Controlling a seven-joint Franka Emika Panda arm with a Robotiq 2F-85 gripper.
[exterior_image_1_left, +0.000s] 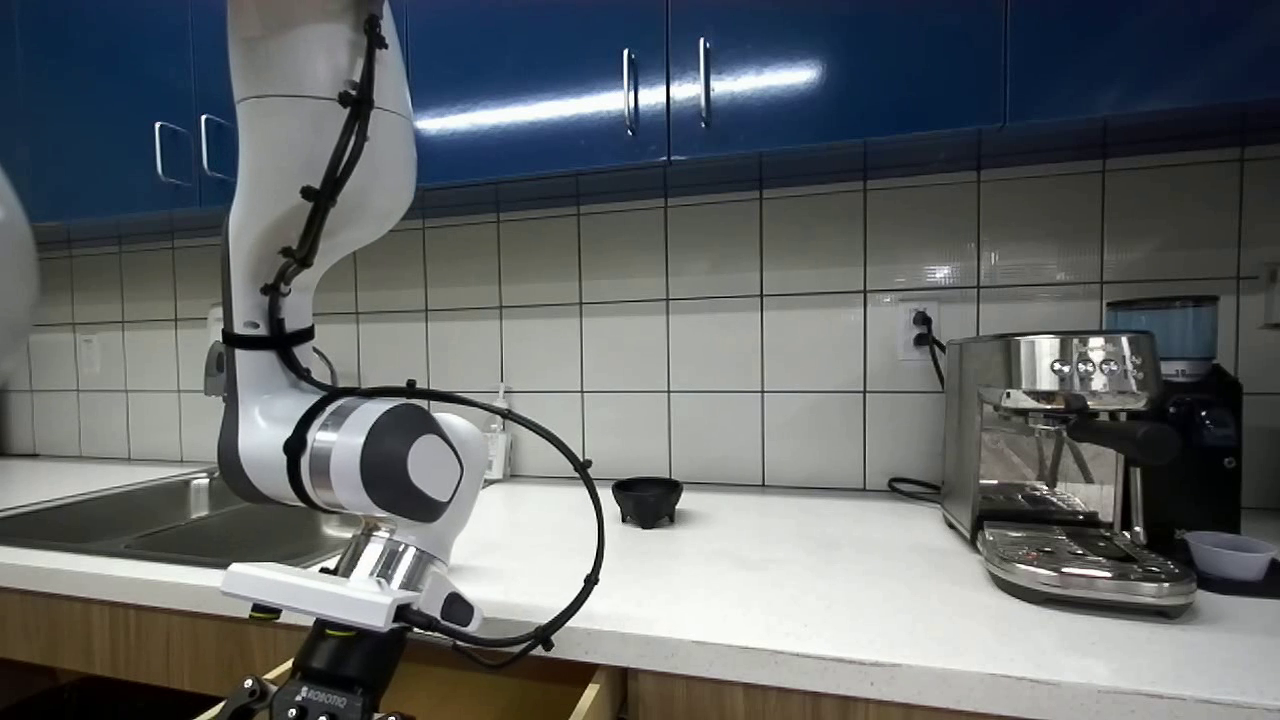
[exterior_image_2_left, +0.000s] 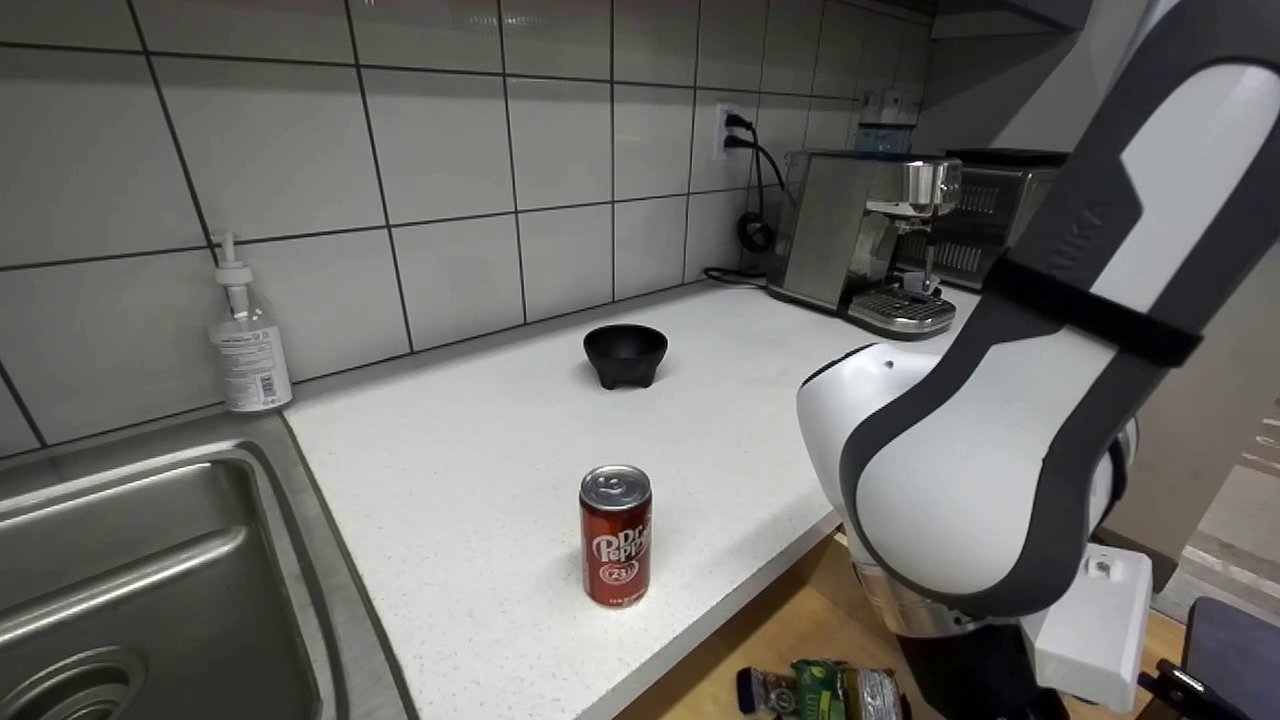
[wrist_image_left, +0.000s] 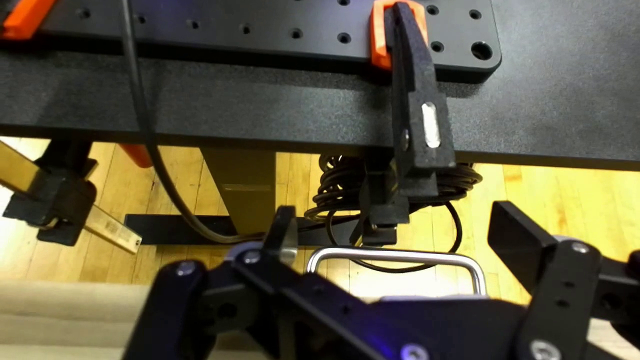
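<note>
Tool: the black tool (wrist_image_left: 394, 235) is at the front of the drawer (exterior_image_1_left: 600, 692), fingers spread wide, gripping nothing.
Handle: a silver handle (wrist_image_left: 395, 255), seemingly the drawer's own, appears in the gap between the fingers; whether they touch it is hard to judge.
Feel: by its look, stiff metal, smooth, a little slippery, not fragile. The middle of the straight bar, away from the bent corners, seems the best hold. The drawer's weight behind it cannot be told.
Packets: small packets (exterior_image_2_left: 820, 690) lie inside the drawer, one green; contents unclear.
Platform: facing the drawer's front, a black platform (wrist_image_left: 550, 110) carries an orange-padded clamp (wrist_image_left: 420, 115).
Counter: the white counter (exterior_image_1_left: 800, 570) runs above the drawer.
Can: a red can (exterior_image_2_left: 616, 560) stands upright on top, near the edge over the drawer.
Bowl: a black bowl (exterior_image_1_left: 648, 500) sits farther back from the drawer.
Machine: a coffee machine (exterior_image_1_left: 1050, 470) stands farthest from the drawer.
Hidden: both exterior views cut off the tool's fingers below; the wrist view blurs the drawer's front, and the tool covers the handle's ends.
</note>
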